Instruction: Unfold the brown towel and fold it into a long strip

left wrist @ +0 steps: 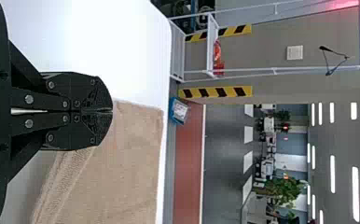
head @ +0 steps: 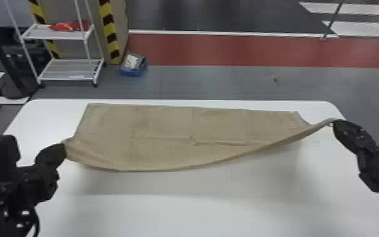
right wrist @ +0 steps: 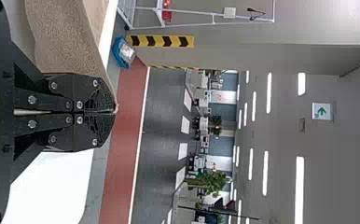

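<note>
In the head view, the brown towel (head: 173, 135) lies across the table (head: 173, 214), its far edge at twelve o'clock, while the left gripper (head: 63, 151) at nine and the right gripper (head: 334, 124) at three pinch its near corners, probably so the raised, sagging edge can be laid flat toward six. In the left wrist view, the fingers are clenched on cloth, presumably to keep that end taut. In the right wrist view, the tips nip just the towel's margin, likely leaving the rest free to spread.
</note>
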{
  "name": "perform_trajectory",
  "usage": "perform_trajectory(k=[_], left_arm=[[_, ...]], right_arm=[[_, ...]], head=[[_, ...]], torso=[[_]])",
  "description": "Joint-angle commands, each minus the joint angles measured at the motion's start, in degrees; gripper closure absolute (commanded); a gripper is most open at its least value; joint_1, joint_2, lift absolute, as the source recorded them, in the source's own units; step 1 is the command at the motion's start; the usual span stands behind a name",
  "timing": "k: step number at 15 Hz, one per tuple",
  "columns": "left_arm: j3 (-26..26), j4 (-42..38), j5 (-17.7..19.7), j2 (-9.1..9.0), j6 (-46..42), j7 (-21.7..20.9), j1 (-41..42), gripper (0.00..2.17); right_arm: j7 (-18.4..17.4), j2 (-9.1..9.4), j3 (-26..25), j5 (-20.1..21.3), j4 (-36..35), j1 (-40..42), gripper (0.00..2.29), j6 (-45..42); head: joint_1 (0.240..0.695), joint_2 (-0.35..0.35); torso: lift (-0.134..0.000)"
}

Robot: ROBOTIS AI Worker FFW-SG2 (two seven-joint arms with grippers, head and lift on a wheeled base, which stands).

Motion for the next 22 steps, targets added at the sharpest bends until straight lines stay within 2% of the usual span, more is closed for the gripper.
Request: perform_trajectory(k=[1,5,6,7,8,9,10,12,15,16,18,20,22], left_arm=[[-1.9,-0.3,-3.4,-0.28,0.1,1.2,3.4,1.25],[-2.3,2.1,-4.6,-0.46,-0.4,0.6,6.3,1.12],[-1.5,2.1,-5.5,-0.37,-0.6,0.2,7.2,0.99],[-0.7,2.2,-5.8,-0.1,-2.7,0.0,8.1,0.74],[0.4,2.4,-6.7,0.16,-5.2,-1.3,8.9,0.38],[0.9,2.8,-7.4,0.25,-8.5,-2.4,9.3,0.23],[2.1,3.7,-8.5,0.69,-14.0,-3.8,10.3,0.19],[3.7,5.0,-9.5,2.18,-20.5,-7.5,11.7,0.19],[3.3,12.2,-11.8,4.2,-40.1,-12.9,13.2,0.19],[3.3,14.7,-12.1,4.91,-43.0,-15.1,13.0,0.2],[4.0,16.5,-11.6,6.58,-44.9,-18.7,13.5,0.22],[5.3,16.8,-9.8,6.66,-46.5,-22.6,14.5,0.3],[5.3,17.6,-10.3,7.19,-46.6,-25.5,14.5,0.3]], right_arm=[[0.5,1.51,-0.6,1.2,3.0,2.1,1.6,-3.7],[1.7,2.65,-1.5,1.2,7.9,2.5,1.6,-8.2],[1.7,2.74,-1.6,1.2,8.7,2.5,1.6,-8.8],[1.7,2.74,-1.6,1.3,9.1,2.4,1.6,-9.0],[1.7,2.74,-1.4,1.4,9.6,2.3,1.6,-9.5],[1.7,2.74,-1.3,1.5,9.6,2.0,1.6,-9.5],[1.7,2.74,-0.9,1.5,9.6,1.7,1.6,-9.5],[1.7,2.83,-0.8,1.5,9.7,1.5,1.6,-9.3],[1.7,2.91,-1.1,0.9,10.1,1.4,1.6,-9.0],[1.8,3.09,-1.4,0.8,10.1,1.5,1.6,-9.0],[2.1,3.18,-1.6,0.4,10.1,1.8,1.6,-9.1],[2.3,3.62,-1.7,0.4,10.0,2.3,1.6,-9.1],[2.3,4.06,-1.9,0.4,10.0,2.3,1.6,-9.1]], head=[[0.695,-0.054],[0.695,-0.09],[0.695,-0.094],[0.695,-0.097],[0.695,-0.096],[0.695,-0.088],[0.695,-0.083],[0.695,-0.065],[0.695,-0.05],[0.695,-0.052],[0.695,-0.072],[0.695,-0.077],[0.695,-0.078]], torso=[[-0.125],[-0.125],[-0.125],[-0.125],[-0.125],[-0.125],[-0.125],[-0.125],[-0.125],[-0.125],[-0.125],[-0.125],[-0.125]])
